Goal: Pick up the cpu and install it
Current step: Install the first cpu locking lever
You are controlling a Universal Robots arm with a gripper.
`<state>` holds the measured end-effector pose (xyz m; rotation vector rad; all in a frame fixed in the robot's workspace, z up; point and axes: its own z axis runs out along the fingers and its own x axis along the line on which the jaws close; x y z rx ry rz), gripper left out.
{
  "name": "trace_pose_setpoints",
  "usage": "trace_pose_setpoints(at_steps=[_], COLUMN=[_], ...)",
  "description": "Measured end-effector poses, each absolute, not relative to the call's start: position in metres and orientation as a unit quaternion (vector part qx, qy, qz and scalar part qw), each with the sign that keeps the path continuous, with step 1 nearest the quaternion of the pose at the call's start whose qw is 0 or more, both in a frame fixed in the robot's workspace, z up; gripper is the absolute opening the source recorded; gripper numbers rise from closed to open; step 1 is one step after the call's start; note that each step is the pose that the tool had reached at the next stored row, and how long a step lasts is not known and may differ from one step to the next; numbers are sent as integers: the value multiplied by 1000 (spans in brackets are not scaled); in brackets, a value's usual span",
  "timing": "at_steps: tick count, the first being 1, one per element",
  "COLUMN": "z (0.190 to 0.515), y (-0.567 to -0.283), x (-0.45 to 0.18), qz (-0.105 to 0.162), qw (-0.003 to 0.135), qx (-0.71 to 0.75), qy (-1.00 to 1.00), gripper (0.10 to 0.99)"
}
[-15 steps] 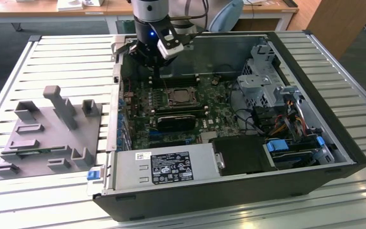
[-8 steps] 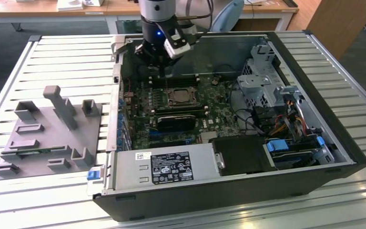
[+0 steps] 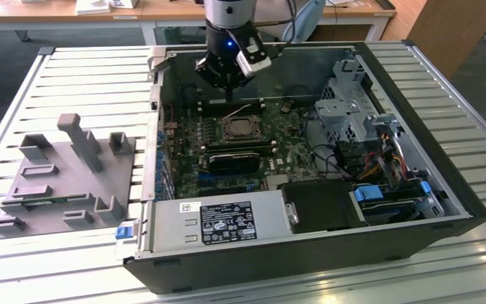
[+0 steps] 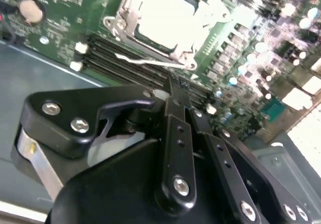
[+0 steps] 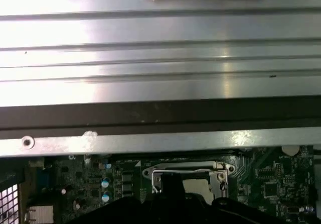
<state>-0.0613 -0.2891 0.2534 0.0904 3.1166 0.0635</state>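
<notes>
At the left of the exterior view a grey plastic fixture (image 3: 66,174) with upright posts lies on the slatted metal surface (image 3: 83,82), just beside the open computer case (image 3: 311,253) that takes up the middle and right of the frame. Inside the case, the green motherboard (image 3: 226,152) lies flat, and near its centre the socket frame (image 3: 240,129) holds the cpu (image 3: 240,130), a silvery square seated within the frame (its top plate shows bright in the second wrist view (image 4: 168,18), upper middle of that frame). The tool (image 3: 228,95) hangs from the arm at the upper middle of the exterior view, above the board and just behind the socket, apart from the cpu. In the second wrist view the tool (image 4: 176,86) shows its black fingers (image 4: 175,133) pressed together with nothing between them, tips over the memory slots (image 4: 125,63) next to the socket. At the lower middle of the exterior view a grey power supply (image 3: 218,221) sits in the case, and to the right stand drive bays (image 3: 353,101) and coloured cables (image 3: 386,158).
</notes>
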Motion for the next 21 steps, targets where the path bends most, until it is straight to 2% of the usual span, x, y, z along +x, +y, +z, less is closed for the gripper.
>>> trace_pose_setpoints(at_steps=[5, 10, 21], z=[253, 251, 240], y=[-289, -289, -289], x=[-61, -61, -52], qz=[21, 39, 39], qw=[12, 11, 11], qx=[29, 29, 24], qy=[999, 999, 999], gripper=[106, 106, 106])
